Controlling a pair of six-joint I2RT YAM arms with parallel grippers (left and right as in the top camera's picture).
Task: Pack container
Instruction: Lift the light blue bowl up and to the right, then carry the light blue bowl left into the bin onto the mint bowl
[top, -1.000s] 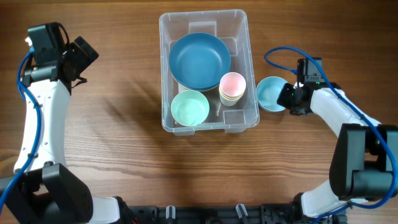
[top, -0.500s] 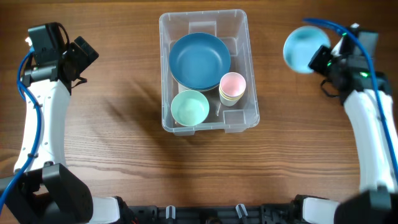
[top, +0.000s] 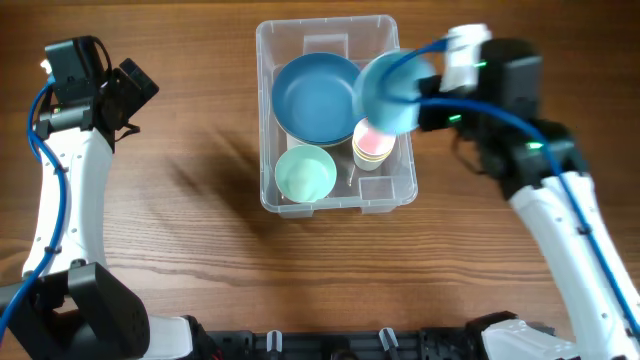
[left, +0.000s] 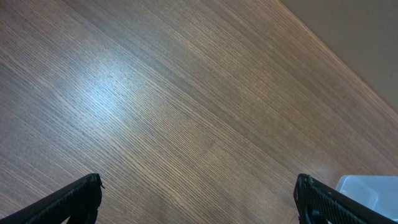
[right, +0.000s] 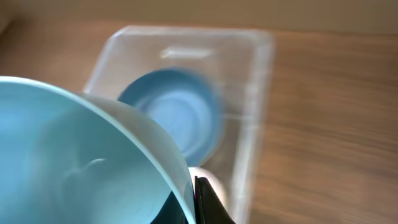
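Left end effector (left: 196, 182) hangs wide open and empty over bare desk (top: 200, 260), toward the far left corner. At the centre, near the far edge, sits the container (top: 340, 204). It's clear plastic and looks light, slick and a bit flexy, so the rim is the place to grip. Blue bowl (top: 315, 95), mint bowl (top: 305, 173) and cups (top: 372, 148) crowd its floor. Right end effector (top: 425, 98) is clamped on a pale bowl (top: 385, 90) above the cups. Tight fit there, I'd say.
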